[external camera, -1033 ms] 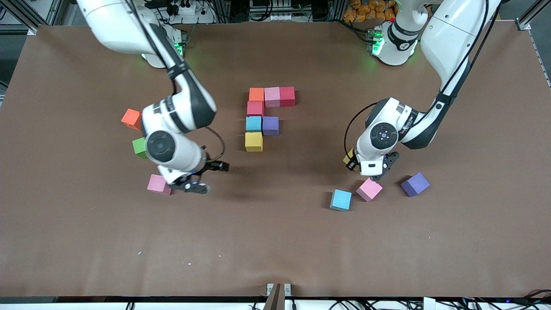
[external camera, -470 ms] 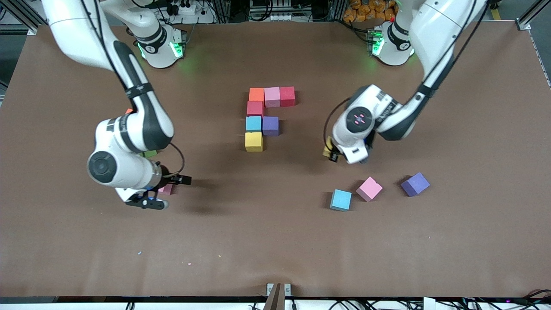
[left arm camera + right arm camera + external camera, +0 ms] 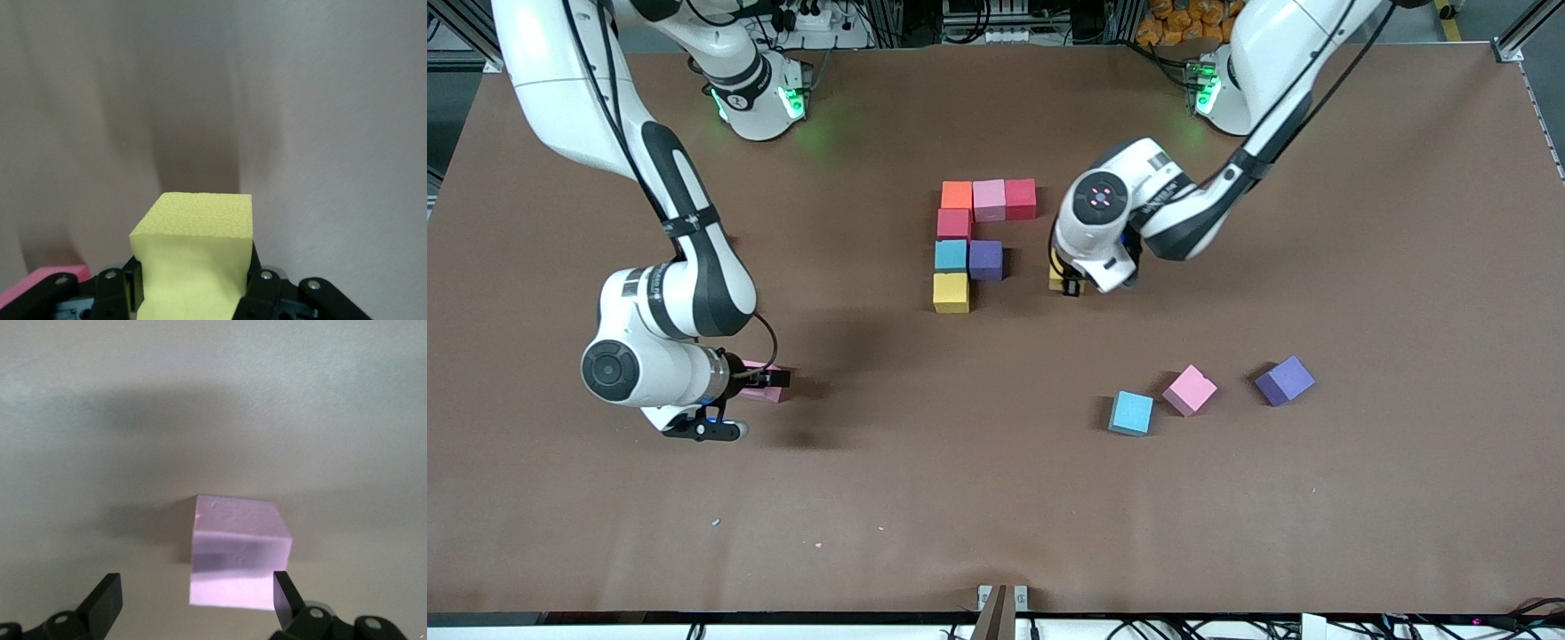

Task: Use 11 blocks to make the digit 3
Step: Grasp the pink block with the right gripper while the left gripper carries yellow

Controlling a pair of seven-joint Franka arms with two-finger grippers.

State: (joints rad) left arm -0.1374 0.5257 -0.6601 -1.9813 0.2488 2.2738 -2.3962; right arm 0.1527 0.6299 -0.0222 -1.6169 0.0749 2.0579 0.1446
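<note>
- Counting from the right arm's end of the table, I have my right gripper (image 3: 193, 603) low over a lone pink cube (image 3: 240, 540). Its fingers are spread wide with the cube in the gap between them, and nothing is gripped yet.
- My right arm reaches out from its base in a long bend, with the wrist near the table.
- Mid-table stands the unfinished digit 3 (image 3: 969, 240), seven cubes so far.
- Its bar farthest from the front camera is complete: an orange cube (image 3: 957, 195), a pale pink bar cube (image 3: 989, 199) and a red cube (image 3: 1020, 197), all touching.
- A second red cube (image 3: 953, 223) joins that bar to the middle bar, which has only a light blue cube (image 3: 951, 255) and a purple cube (image 3: 985, 260).
- A yellow cube (image 3: 951, 292) sits nearer the camera as the second joining piece.
- I judge four cubes remain: the last of the middle bar and the whole bar nearest the camera.
- My left gripper (image 3: 193, 287) is pinching a second yellow block (image 3: 200, 233) between its fingers. It hangs low over the table, near the purple cube on the side toward the left arm's end.
- My left arm stretches in from its base, elbow bent and wrist pointing down.
- Toward the left arm's end, nearer the camera, a spare light blue cube (image 3: 1131, 413), a spare pink cube (image 3: 1190, 389) and a spare purple cube (image 3: 1285, 380) wait apart from one another.
</note>
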